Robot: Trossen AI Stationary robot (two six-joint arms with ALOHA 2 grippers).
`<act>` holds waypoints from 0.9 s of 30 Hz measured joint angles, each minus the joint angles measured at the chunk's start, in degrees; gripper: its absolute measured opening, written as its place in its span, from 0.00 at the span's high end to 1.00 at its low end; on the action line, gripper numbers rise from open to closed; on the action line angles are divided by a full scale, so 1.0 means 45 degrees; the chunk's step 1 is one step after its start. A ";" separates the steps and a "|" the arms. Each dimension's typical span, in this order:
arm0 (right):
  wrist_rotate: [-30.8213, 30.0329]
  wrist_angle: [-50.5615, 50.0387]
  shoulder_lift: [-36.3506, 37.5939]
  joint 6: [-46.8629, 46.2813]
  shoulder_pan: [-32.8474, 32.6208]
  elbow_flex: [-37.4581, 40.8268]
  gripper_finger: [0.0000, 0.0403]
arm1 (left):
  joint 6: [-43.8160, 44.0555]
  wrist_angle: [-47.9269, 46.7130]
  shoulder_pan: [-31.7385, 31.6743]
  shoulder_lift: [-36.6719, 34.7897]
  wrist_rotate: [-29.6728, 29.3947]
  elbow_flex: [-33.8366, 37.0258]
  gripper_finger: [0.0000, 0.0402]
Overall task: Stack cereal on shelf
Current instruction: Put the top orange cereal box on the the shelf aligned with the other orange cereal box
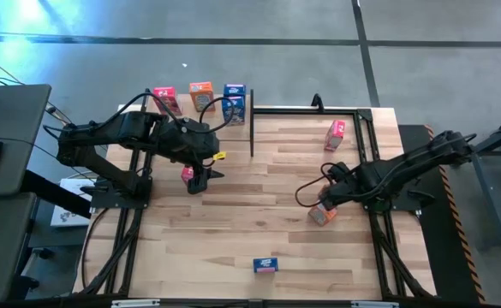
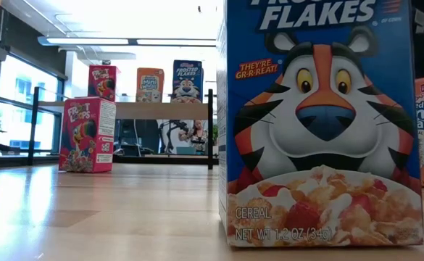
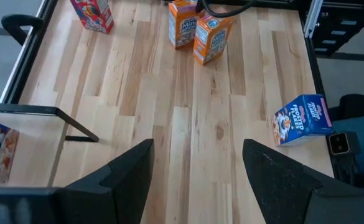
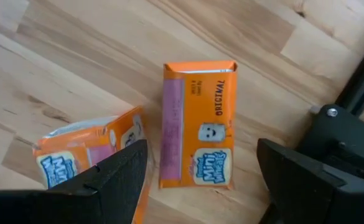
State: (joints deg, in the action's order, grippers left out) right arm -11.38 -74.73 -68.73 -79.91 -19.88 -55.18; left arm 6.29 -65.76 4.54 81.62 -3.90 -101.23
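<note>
— What do we have at the right gripper [image 4: 201, 155]?

— Its fingers are spread, pinching nothing. Just ahead of them, in line with the gap, we see one orange box [image 4: 198, 124] face up to the camera. A second orange box [image 4: 91, 152] sits tilted just beside one finger.

— And the left gripper [image 1: 200, 178]?

— Also spread and empty, high over the table [image 1: 259, 235]. A pink box [image 1: 187, 174] stands just beside it, on the side away from the right arm.

— Our count of the cereal?

— Three pink, three orange, and two blue that we can be sure of. Farther out from the right gripper, toward the back edge, stands another pink box [image 1: 336, 131]. A blue box [image 1: 265, 265] is well apart from both grippers, near the front edge.

— What does the shelf [image 2: 161, 109] hold?

— Three boxes in a row, upright: the third pink box [image 2: 103, 81], the third orange box [image 2: 150, 84] and the other blue box [image 2: 188, 80]. It stands beyond the left gripper, at the back.

— The surface and the room?

— Pale wooden planks. Beyond them we see a grey floor, bright windows and ceiling lights.
</note>
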 joint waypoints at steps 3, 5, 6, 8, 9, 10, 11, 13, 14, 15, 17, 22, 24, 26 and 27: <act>0.0015 0.0176 0.0000 -0.0053 0.0000 0.0230 0.27 | -0.0001 0.0000 0.0000 0.0000 0.0000 0.0000 0.41; 0.0015 0.0260 0.0000 -0.0190 0.0000 0.0395 0.27 | -0.0047 0.0000 0.0000 0.0000 0.0000 0.0000 0.41; 0.0013 0.0283 0.0000 -0.0256 0.0000 0.0498 0.27 | -0.0130 0.0000 0.0000 0.0000 0.0000 0.0000 0.41; 0.0123 0.0336 0.0000 -0.0265 0.0000 0.0745 0.27 | -0.0373 0.0005 0.0000 0.0000 0.0004 0.0000 0.41; 0.0206 0.0437 0.0000 -0.0265 0.0000 0.0863 0.27 | -0.0504 0.0000 0.0000 0.0000 0.0004 0.0000 0.41; 0.0223 0.0541 0.0000 -0.0270 0.0000 0.0952 0.27 | -0.0628 0.0000 0.0000 0.0000 0.0005 0.0000 0.41; 0.0220 0.0618 0.0000 -0.0270 0.0000 0.1016 0.27 | -0.0736 0.0005 0.0000 0.0000 0.0004 0.0000 0.41; 0.0209 0.0697 0.0000 -0.0268 0.0000 0.1045 0.28 | -0.0771 0.0010 0.0000 0.0000 0.0005 0.0000 0.41; 0.0209 0.0742 0.0000 -0.0261 0.0000 0.1045 0.29 | -0.0770 0.0010 0.0000 0.0000 0.0002 0.0000 0.41; 0.0209 0.0764 0.0000 -0.0259 0.0000 0.1045 0.30 | -0.0777 0.0010 0.0000 0.0000 0.0002 0.0000 0.41; 0.0225 0.0762 0.0000 -0.0251 0.0000 0.1045 0.35 | -0.0792 0.0010 0.0000 0.0000 0.0001 0.0000 0.41; 0.0507 0.0764 0.0000 -0.0246 0.0000 0.1045 0.46 | -0.0792 0.0014 0.0000 0.0000 0.0000 0.0000 0.41; 0.0585 0.0763 0.0000 -0.0192 0.0000 0.1045 0.50 | -0.0792 0.0015 0.0000 0.0000 0.0005 0.0000 0.41; 0.0628 0.0764 0.0000 -0.0149 0.0000 0.1045 0.53 | -0.0789 0.0015 0.0000 0.0000 0.0005 0.0000 0.41; 0.0632 0.0760 0.0000 -0.0149 0.0000 0.1045 0.55 | -0.0792 0.0015 0.0000 0.0000 0.0005 0.0000 0.41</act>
State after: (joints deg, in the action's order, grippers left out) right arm -8.54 -71.31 -68.73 -80.58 -19.88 -50.48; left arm 2.72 -65.69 4.54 81.62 -3.88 -101.23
